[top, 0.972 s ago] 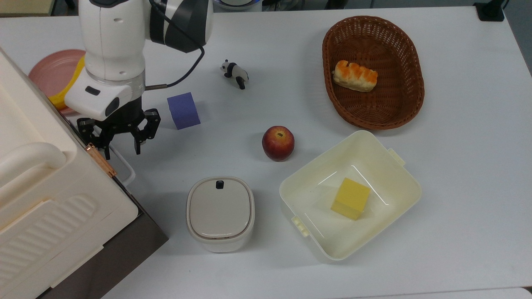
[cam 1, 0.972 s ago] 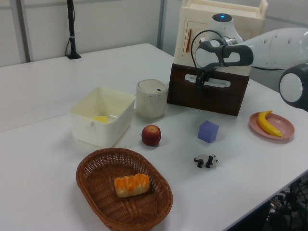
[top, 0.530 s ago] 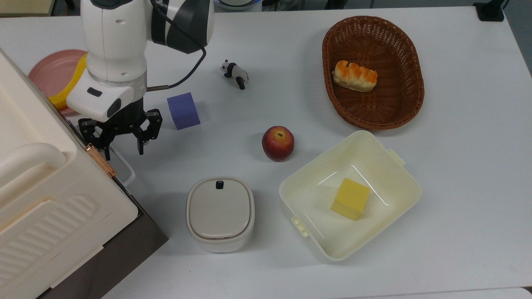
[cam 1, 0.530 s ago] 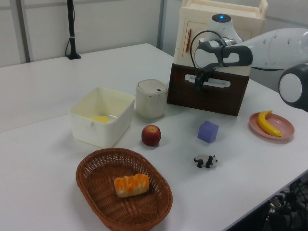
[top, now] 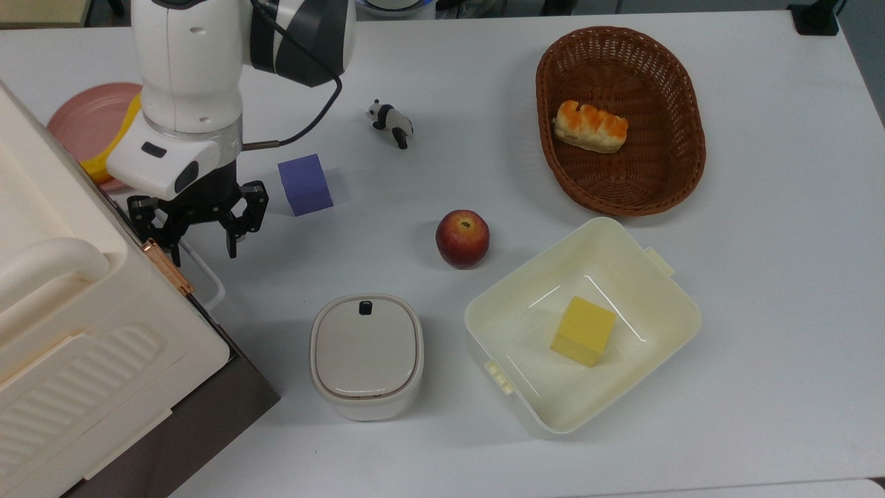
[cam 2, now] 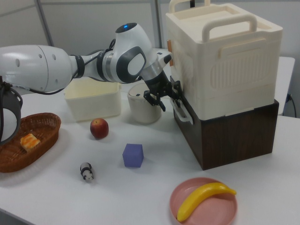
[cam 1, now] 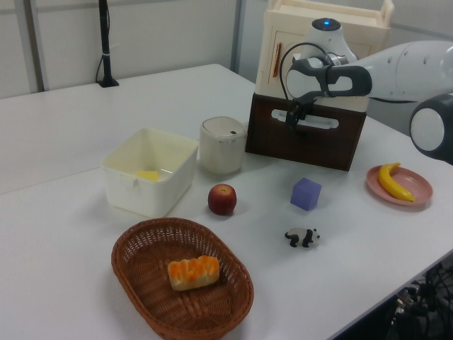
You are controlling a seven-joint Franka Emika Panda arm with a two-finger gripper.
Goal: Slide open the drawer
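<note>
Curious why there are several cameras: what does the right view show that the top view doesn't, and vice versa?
Right view: the whole banana on its pink plate, and the drawer with its dark front at full height. Top view: the yellow block inside the cream tub. Both: the open claw by the drawer's white handle, the apple, purple cube and toy panda.

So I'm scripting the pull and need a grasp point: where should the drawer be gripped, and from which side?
Grip the white loop handle on the drawer's dark front panel, coming from the table side. It stands proud of the flat panel, leaving a gap for a finger behind the bar. The open hand is already at it, likely straddling the bar.
</note>
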